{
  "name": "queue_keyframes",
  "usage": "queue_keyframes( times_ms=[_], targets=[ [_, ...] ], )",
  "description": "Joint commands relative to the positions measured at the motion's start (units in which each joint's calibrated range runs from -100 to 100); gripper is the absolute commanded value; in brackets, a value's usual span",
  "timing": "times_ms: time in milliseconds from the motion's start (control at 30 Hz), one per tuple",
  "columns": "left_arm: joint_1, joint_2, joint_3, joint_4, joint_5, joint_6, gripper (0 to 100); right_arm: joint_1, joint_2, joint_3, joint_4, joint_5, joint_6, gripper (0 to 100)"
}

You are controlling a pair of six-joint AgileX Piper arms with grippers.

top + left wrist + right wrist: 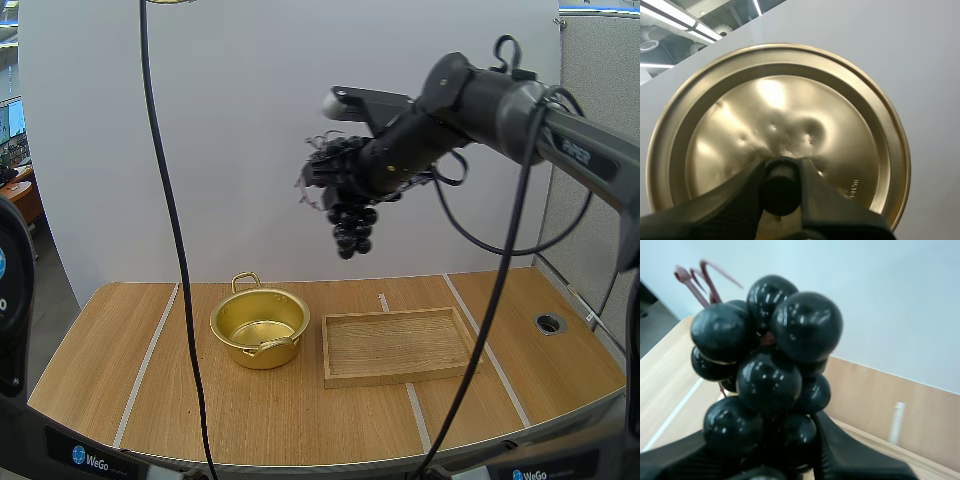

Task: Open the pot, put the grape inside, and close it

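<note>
Black grape bunch [770, 375] pinched between right gripper [765, 440] fingers [855, 460] — left gripper [781, 175] grips knob [781, 192] of gold lid [790, 100], leaving gold metal pot [255, 355] open.

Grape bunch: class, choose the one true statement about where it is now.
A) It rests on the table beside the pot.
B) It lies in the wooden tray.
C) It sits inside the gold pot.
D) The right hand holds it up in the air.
D: the right hand pinches the grape bunch high above the table, and the gold pot and wooden tray below hold no grapes.
</note>
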Motion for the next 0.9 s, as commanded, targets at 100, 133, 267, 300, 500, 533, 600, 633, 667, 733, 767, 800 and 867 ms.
queue_keyframes(
  times_ms=[100, 133, 267, 300, 500, 533, 600, 633, 667, 733, 767, 800, 867],
  targets=[
    [-0.21, -0.4, -0.4, 0.4, -2.8, -0.3, 0, 3.9, 7.0, -3.2, -0.6, 0.3, 0.2, 0],
    [-0.21, -0.4, -0.4, 0.4, -2.8, -0.3, 0, 4.3, 8.3, -3.4, -0.5, -0.2, 0.2, 0],
    [-0.21, -0.4, -0.4, 0.4, -2.8, -0.3, 0, 5.8, 13.1, -4.0, -2.2, -1.7, 1.2, 0],
    [-0.21, -0.4, -0.4, 0.4, -2.8, -0.3, 0, 6.3, 14.1, -4.0, -3.2, -3.0, 1.2, 0],
    [-0.21, -0.4, -0.4, 0.4, -2.8, -0.3, 0, 9.5, 20.0, -5.4, -8.9, -6.7, 3.9, 0],
    [-0.21, -0.4, -0.4, 0.4, -2.8, -0.3, 0, 10.1, 21.1, -5.9, -10.4, -6.7, 4.7, 0],
    [-0.21, -0.4, -0.4, 0.4, -2.8, -0.3, 0, 11.0, 23.1, -7.3, -13.1, -6.7, 6.3, 0],
    [-0.21, -0.4, -0.4, 0.4, -2.8, -0.3, 0, 11.3, 24.1, -8.0, -13.9, -6.7, 6.8, 0],
    [-0.21, -0.4, -0.4, 0.4, -2.8, -0.3, 0, 11.7, 25.1, -8.6, -14.6, -6.7, 7.2, 0],
    [-0.21, -0.4, -0.4, 0.4, -2.8, -0.3, 0, 12.3, 27.0, -9.4, -15.9, -6.8, 8.0, 0],
    [-0.21, -0.4, -0.4, 0.4, -2.8, -0.3, 0, 12.5, 27.7, -9.6, -15.9, -7.3, 8.0, 0],
    [-0.21, -0.4, -0.4, 0.4, -2.8, -0.3, 0, 12.6, 28.6, -9.9, -15.9, -7.8, 8.0, 0],
    [-0.21, -0.4, -0.4, 0.4, -2.8, -0.3, 0, 12.6, 30.3, -10.2, -15.7, -9.0, 8.0, 0]
  ],
)
